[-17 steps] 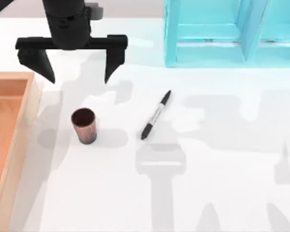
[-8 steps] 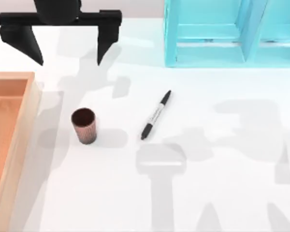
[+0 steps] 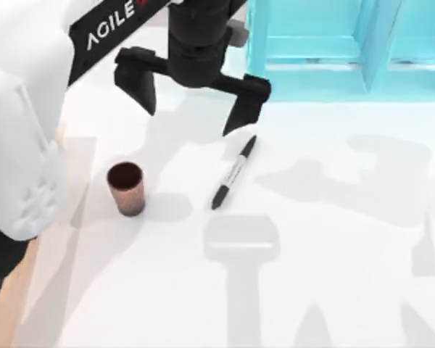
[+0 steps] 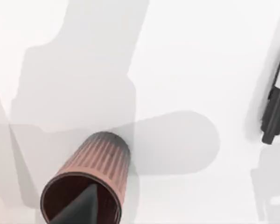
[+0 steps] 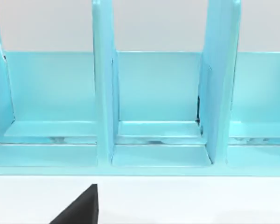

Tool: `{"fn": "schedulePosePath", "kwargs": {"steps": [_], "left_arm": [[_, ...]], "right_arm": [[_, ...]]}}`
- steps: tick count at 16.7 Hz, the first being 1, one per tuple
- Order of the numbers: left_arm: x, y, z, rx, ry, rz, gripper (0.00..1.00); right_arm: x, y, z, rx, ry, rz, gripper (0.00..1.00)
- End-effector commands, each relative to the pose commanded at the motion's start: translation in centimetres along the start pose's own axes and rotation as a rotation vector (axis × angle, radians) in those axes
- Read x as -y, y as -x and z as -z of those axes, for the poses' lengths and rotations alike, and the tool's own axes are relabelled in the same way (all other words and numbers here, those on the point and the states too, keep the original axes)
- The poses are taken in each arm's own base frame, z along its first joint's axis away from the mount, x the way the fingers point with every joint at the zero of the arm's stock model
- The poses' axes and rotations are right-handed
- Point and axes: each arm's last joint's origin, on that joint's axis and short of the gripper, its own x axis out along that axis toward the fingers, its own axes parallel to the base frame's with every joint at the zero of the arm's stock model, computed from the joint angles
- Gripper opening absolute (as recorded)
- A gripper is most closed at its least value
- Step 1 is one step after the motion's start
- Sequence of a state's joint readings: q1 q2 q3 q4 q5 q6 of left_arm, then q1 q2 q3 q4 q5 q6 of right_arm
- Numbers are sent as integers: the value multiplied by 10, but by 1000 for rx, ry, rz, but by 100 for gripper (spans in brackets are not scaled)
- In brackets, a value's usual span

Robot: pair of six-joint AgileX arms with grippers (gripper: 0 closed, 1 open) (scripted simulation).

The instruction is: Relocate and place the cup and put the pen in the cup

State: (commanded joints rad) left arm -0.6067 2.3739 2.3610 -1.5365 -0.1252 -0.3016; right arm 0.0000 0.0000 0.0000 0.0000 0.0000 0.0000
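The reddish-brown cup [image 3: 125,187] stands upright on the white table, left of centre. The pen [image 3: 233,172] lies slantwise to its right, with black ends and a grey-white barrel. My left gripper [image 3: 191,119] hangs open above the table behind both, one finger toward the cup's side and the other just over the pen's far tip. In the left wrist view the cup [image 4: 91,177] is close, a dark fingertip [image 4: 79,210] overlaps its mouth, and the pen [image 4: 275,112] lies off to the side. A dark fingertip [image 5: 79,210] of my right gripper shows in the right wrist view.
A cyan shelf unit [image 3: 333,51] with upright dividers stands at the back right; the right wrist camera faces the shelf [image 5: 154,93]. My left arm's white body covers the table's left side, leaving a sliver of the wooden tray [image 3: 18,304].
My left arm has swung in from the back left, and its open gripper has turned and moved right, now behind the cup and pen. Cup and pen have not moved.
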Motion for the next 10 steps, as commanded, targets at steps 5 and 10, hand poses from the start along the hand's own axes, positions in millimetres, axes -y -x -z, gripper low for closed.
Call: {"fn": "schedulePosePath", "kwargs": {"steps": [5, 10], "left_arm": [[76, -53, -4, 61, -187, -73, 100], [76, -59, -5, 57, -186, -73, 100]], "right_arm": [[0, 0, 0, 0, 0, 0, 100], [0, 0, 0, 0, 0, 0, 100]]}}
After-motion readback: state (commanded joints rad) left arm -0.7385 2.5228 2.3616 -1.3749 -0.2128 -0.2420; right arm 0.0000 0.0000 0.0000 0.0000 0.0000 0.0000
